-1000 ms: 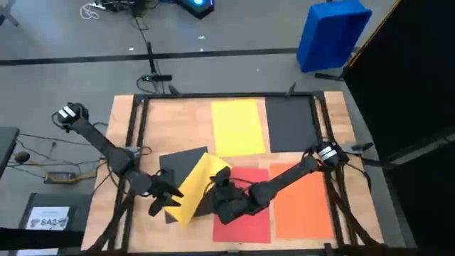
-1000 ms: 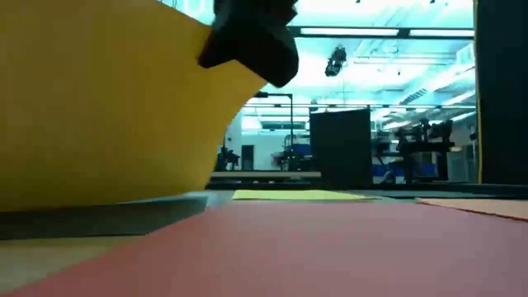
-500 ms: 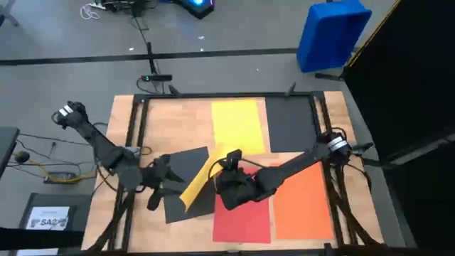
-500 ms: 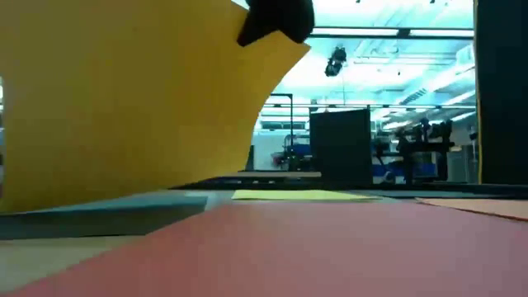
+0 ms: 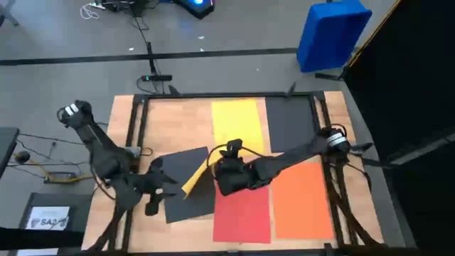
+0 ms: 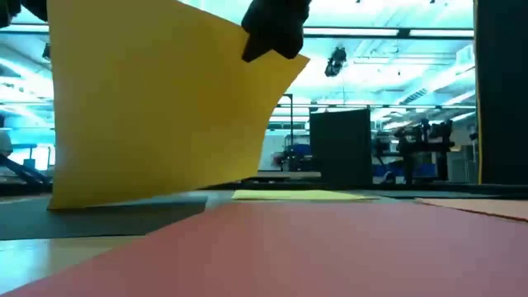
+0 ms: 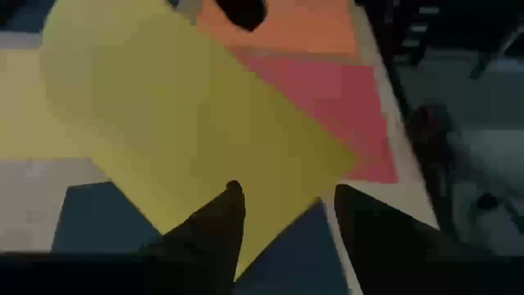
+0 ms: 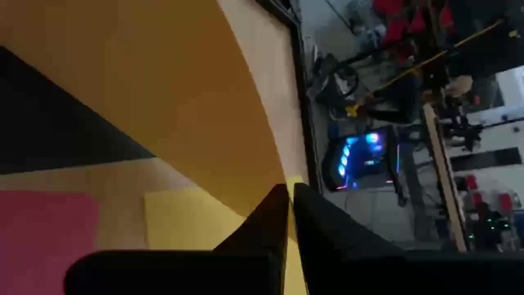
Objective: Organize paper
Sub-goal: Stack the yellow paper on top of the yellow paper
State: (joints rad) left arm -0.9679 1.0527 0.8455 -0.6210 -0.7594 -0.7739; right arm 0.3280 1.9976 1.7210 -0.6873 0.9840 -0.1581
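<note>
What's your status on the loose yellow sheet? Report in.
Right gripper shut on yellow sheet, lifted on edge over dark sheet. Left gripper open, just clear of it. Nothing in the way.

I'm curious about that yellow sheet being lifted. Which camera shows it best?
The low view: the lifted yellow sheet stands nearly full-face, pinched by the right gripper. The high view shows only a thin sliver; the wrist views show parts.

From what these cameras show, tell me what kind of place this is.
Probably a robotics lab or workshop: a wooden table stands on a bare grey floor with trailing cables, and the low view shows rows of ceiling lights over equipment racks.
</note>
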